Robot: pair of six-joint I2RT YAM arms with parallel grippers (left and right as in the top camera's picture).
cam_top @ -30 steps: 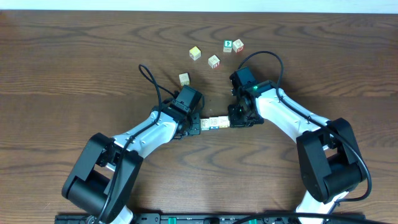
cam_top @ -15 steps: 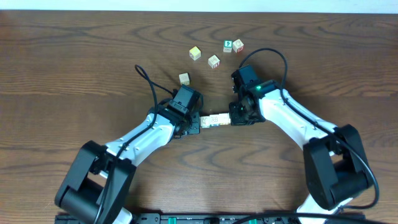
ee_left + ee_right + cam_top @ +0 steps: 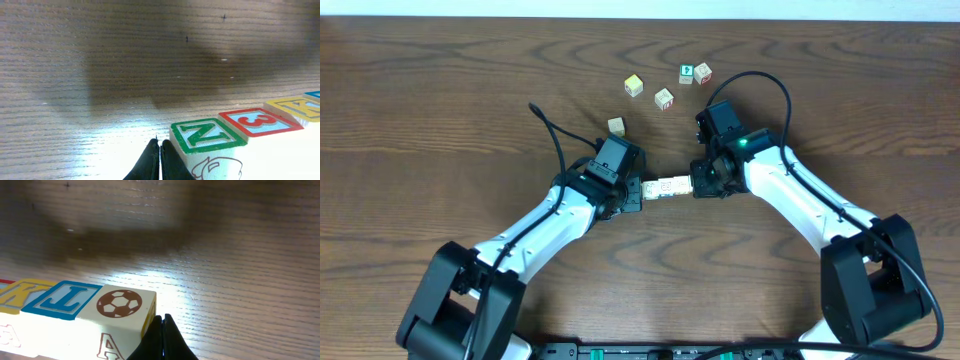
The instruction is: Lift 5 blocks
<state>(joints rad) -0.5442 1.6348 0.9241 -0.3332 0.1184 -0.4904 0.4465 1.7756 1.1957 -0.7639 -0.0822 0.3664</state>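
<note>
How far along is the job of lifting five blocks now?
Done: five blocks are lined up in one row, N to football. In hand: the shut left gripper and right gripper squeeze the row from its ends; in the wrist views it seems off the table. Left: raising it clearly higher.

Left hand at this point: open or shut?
Shut. On the left hand the two black fingers meet with no gap, butted against the end of the N block, not around it.
</note>
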